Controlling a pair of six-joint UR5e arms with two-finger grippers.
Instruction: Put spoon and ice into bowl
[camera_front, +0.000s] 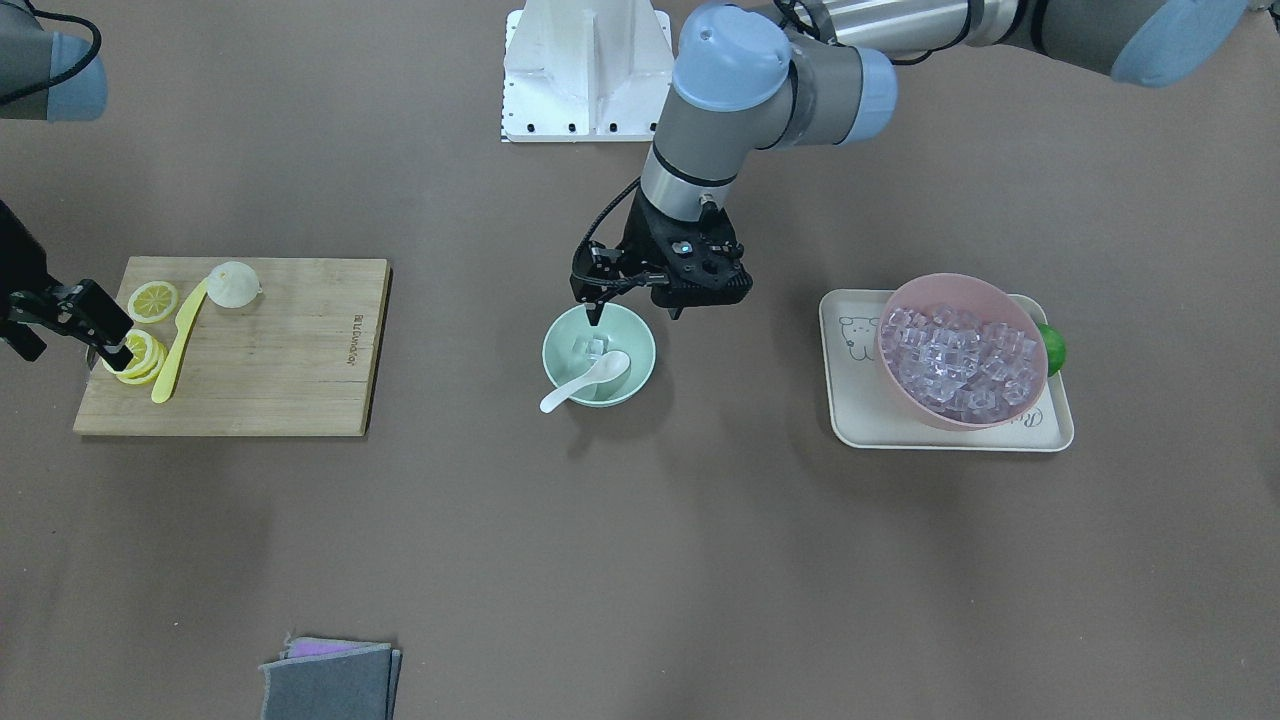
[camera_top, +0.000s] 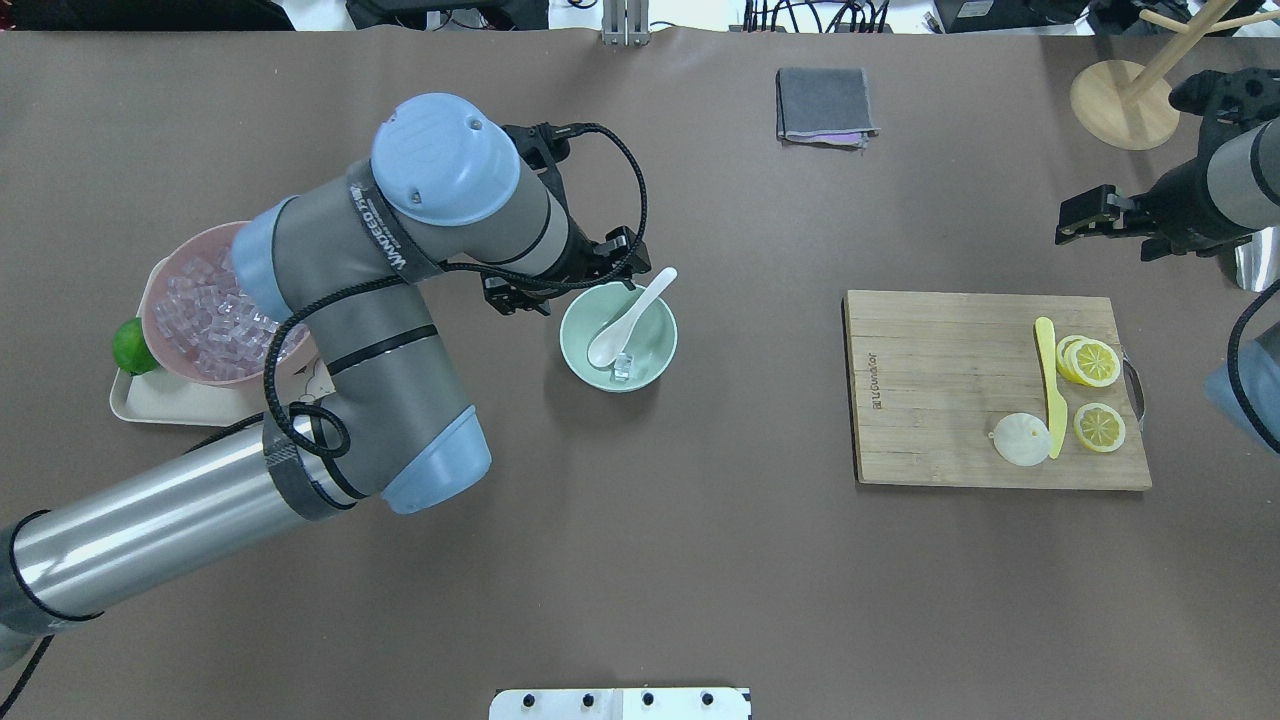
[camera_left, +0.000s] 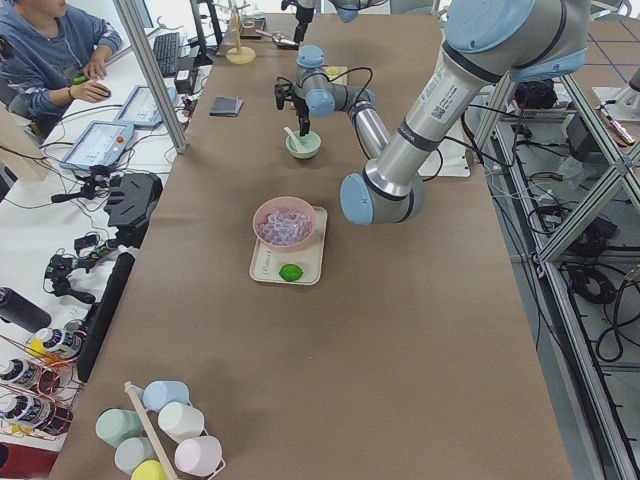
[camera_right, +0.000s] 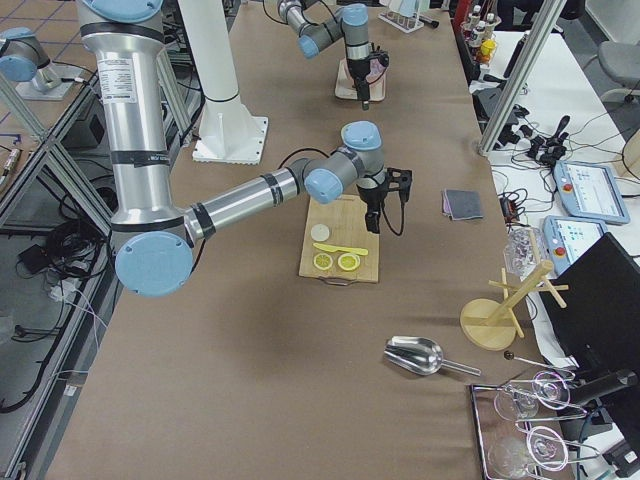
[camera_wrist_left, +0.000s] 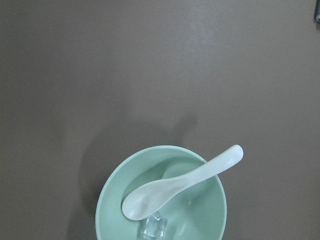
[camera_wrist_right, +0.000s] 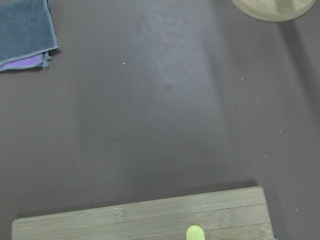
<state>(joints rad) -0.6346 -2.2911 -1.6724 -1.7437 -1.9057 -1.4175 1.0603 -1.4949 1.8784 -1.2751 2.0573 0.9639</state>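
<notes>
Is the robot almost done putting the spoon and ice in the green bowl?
Nearly, it seems. The spoon already lies in the green bowl, handle over the rim, with at least one ice cube beside it. The left tool hovers above, open and empty. Maybe left: more cubes from the pink bowl.

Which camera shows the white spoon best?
Left wrist view: the spoon shows large, scoop in the mint-green bowl, handle over its rim. Overhead and front-facing show it whole but small; exterior left, a speck.
</notes>
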